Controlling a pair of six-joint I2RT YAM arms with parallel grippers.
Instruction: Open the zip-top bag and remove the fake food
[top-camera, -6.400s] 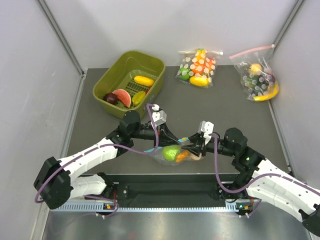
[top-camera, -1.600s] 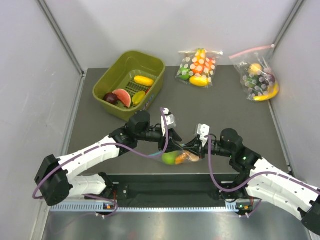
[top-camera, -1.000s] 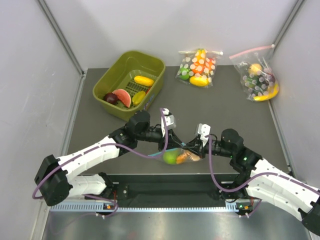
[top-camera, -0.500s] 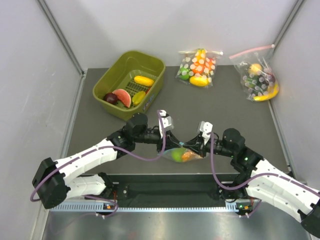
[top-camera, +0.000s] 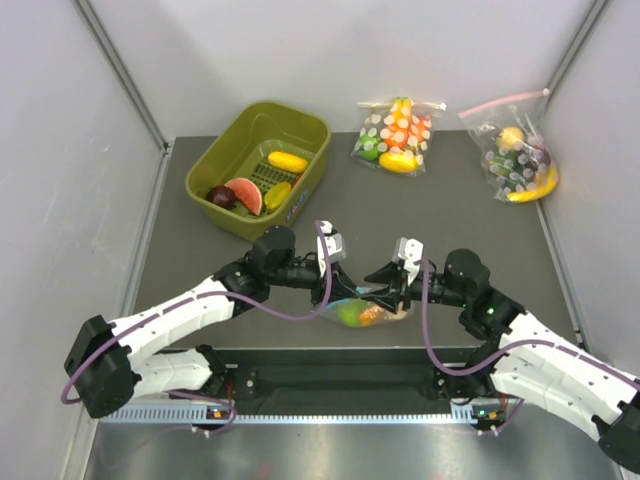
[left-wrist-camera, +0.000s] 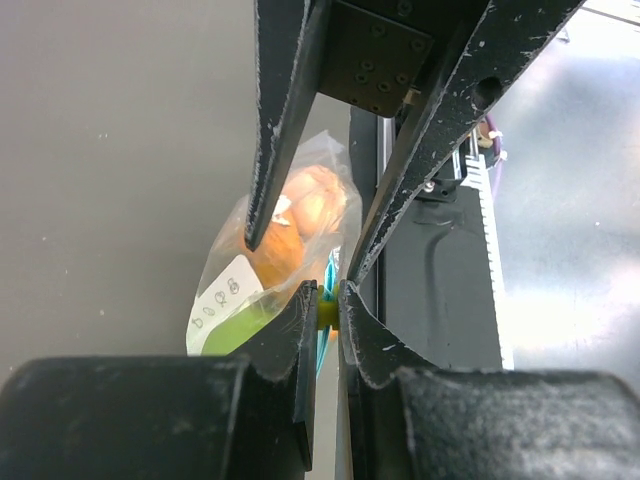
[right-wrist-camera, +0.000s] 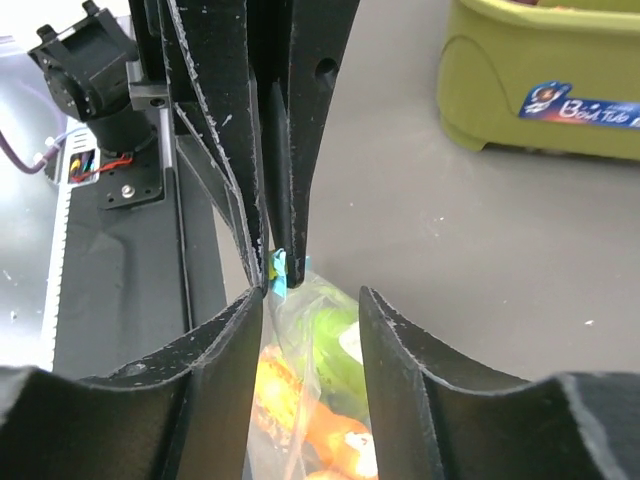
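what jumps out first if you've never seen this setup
A small clear bag of green and orange toy food lies near front centre, worked from both sides. The left gripper pinches its blue zip strip, and the right gripper stands open astride it. At back left sits a green tub of toy fruit.

**Diffuse, even overhead light.** Top view: sharp throughout, with only weak, soft shadows around the left gripper (top-camera: 332, 298) and right gripper (top-camera: 388, 295). A bright glare band lies on the metal rail (top-camera: 300, 412) in front of them. Left wrist view: own fingers (left-wrist-camera: 290, 340) dark and blurred, zip-top bag (left-wrist-camera: 222, 285) just ahead in focus, background to their right overexposed. Right wrist view: own fingers (right-wrist-camera: 400, 370) soft-edged, and the plastic between them glints.
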